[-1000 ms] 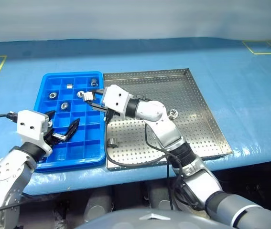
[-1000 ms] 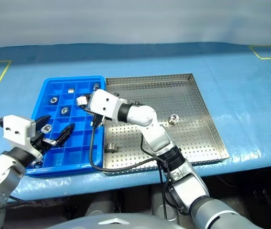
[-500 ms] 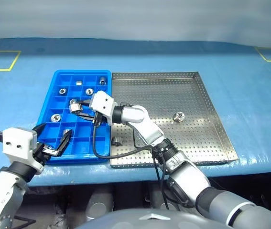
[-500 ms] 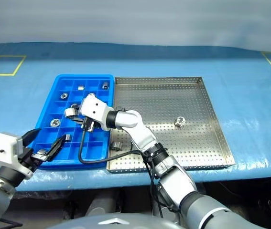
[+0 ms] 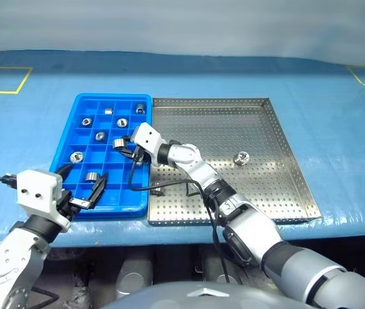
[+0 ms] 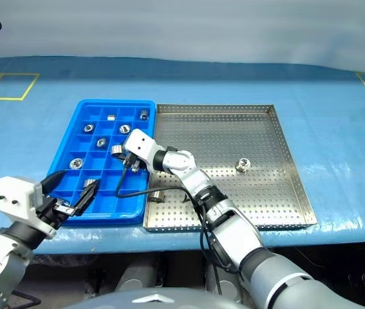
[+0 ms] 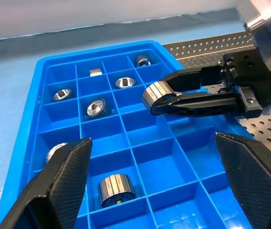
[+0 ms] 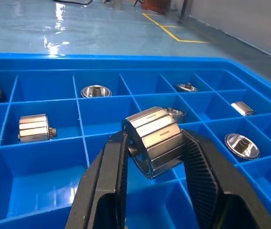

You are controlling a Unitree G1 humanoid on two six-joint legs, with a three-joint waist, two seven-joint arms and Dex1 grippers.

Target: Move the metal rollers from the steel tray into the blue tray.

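We find no readable text, label, brand or number on anything here. The only markings we see are yellow taped outlines on the blue table cover, and these are plain lines carrying no letters or figures.

R tool pinched shut, arm reaching across, L tool fingers spread wide

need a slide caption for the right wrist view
Right gripper holds a metal roller over the blue tray, several compartments already filled.
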